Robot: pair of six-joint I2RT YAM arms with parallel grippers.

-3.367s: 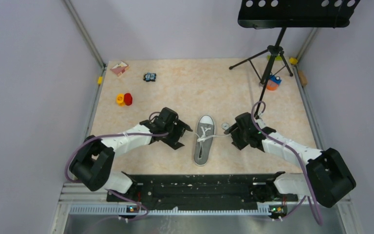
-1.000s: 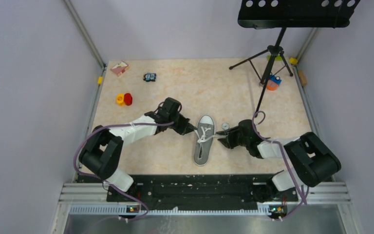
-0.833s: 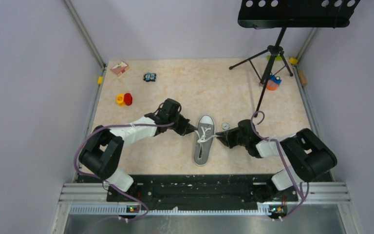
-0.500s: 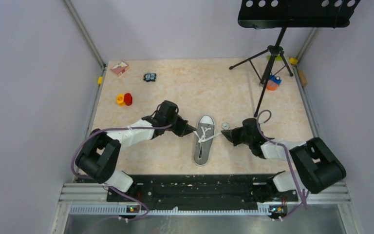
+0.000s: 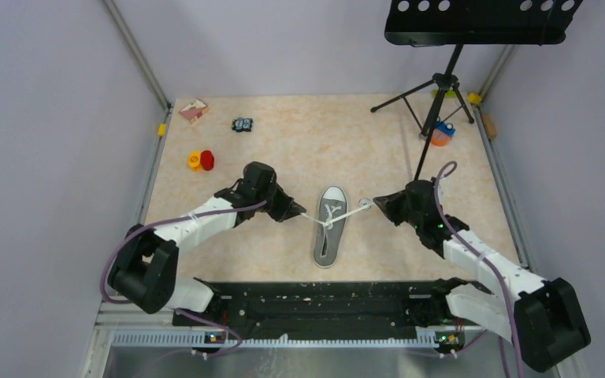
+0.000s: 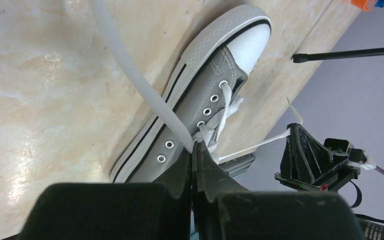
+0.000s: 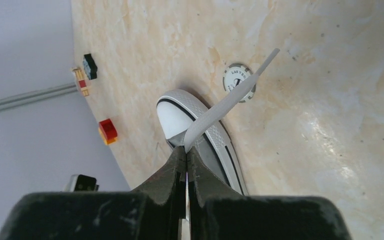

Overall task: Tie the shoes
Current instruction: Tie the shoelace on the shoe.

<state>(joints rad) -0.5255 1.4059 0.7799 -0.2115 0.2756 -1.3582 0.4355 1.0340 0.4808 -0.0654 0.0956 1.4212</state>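
Left end effector (image 5: 298, 213) closed, pinching one white lace (image 6: 145, 95). Right end effector (image 5: 376, 204) closed on the other lace (image 7: 230, 102). Both laces run taut sideways from grey sneaker (image 5: 330, 226), which lies mid-desk (image 5: 323, 150) between arms, toe far.

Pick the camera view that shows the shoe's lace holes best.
Left wrist: the shoe lies close, lace holes plain along one side. From above they are too small; the right wrist sees only toe and sole.

White lace (image 7: 225, 105) clamped in right pincer (image 7: 186, 152); grey sneaker (image 7: 177, 119) behind, round disc (image 7: 236, 75) beside.
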